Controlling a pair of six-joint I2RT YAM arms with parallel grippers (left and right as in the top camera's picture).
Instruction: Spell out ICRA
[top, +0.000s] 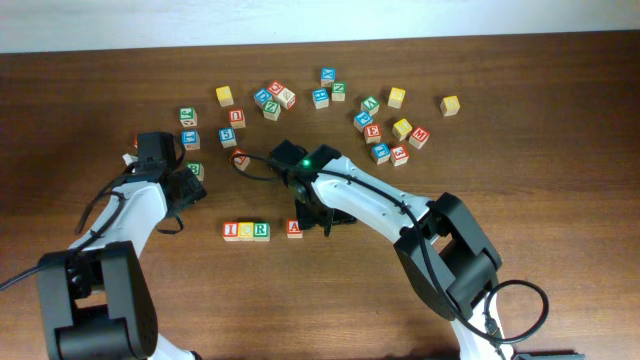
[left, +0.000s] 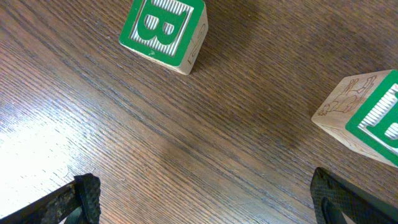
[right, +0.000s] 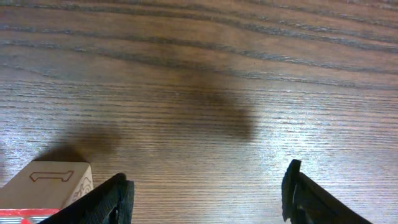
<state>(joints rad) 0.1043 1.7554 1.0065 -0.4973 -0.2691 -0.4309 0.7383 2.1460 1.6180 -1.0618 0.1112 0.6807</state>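
Observation:
Three cubes stand side by side in a row: the red-lettered I (top: 231, 231), the yellow-faced block (top: 246, 231) and the green-lettered R (top: 261, 231). The red-lettered A (top: 294, 228) sits a small gap to the right of the R. My right gripper (top: 322, 222) (right: 208, 186) is just right of the A, open over bare wood. In the right wrist view the A (right: 46, 186) lies outside the left finger (right: 115, 196). My left gripper (top: 192, 188) (left: 205, 193) is open with nothing between its fingers, up and left of the row.
A green B cube (left: 165, 31) and another green cube (left: 367, 118) lie ahead of the left gripper. Several loose letter cubes are scattered across the far half of the table, among them a yellow one (top: 450, 105) at the far right.

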